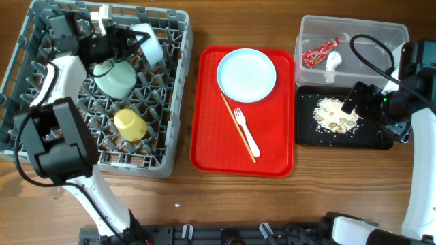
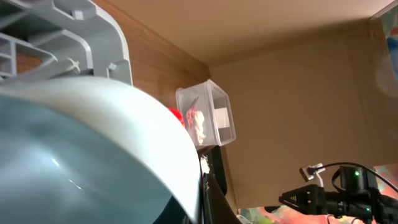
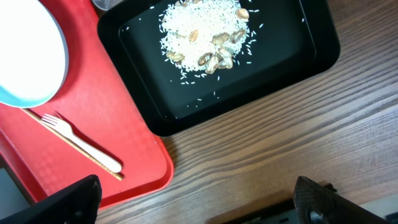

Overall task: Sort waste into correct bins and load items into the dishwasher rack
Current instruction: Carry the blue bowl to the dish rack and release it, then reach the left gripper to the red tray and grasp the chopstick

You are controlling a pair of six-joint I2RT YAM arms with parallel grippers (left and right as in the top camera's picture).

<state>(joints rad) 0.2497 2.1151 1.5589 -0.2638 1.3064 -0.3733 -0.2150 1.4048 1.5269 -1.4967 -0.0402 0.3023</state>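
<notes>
The grey dishwasher rack point(image 1: 170, 102) stands at the left. In it are the pale green bowl point(image 1: 114, 77) and the yellow cup point(image 1: 129, 125). My left gripper point(image 1: 131, 41) is shut on the rim of the pale blue bowl point(image 1: 149, 43) over the rack's far side. The bowl fills the left wrist view point(image 2: 81, 155), with a finger point(image 2: 206, 186) against its rim. My right gripper point(image 1: 355, 99) hangs open and empty over the black tray point(image 1: 306, 136), which holds the crumbs point(image 1: 335, 114). The clear tub point(image 1: 381, 34) holds the red wrapper point(image 1: 320, 52) and the white scrap point(image 1: 332, 62).
The red serving tray point(image 1: 211, 136) lies in the middle with the white plate point(image 1: 246, 73), the white fork point(image 1: 246, 132) and one chopstick point(image 1: 235, 124) on it. The right wrist view shows the black tray point(image 3: 311, 56), the crumbs point(image 3: 205, 31), the fork point(image 3: 81, 146) and the open fingers point(image 3: 196, 199).
</notes>
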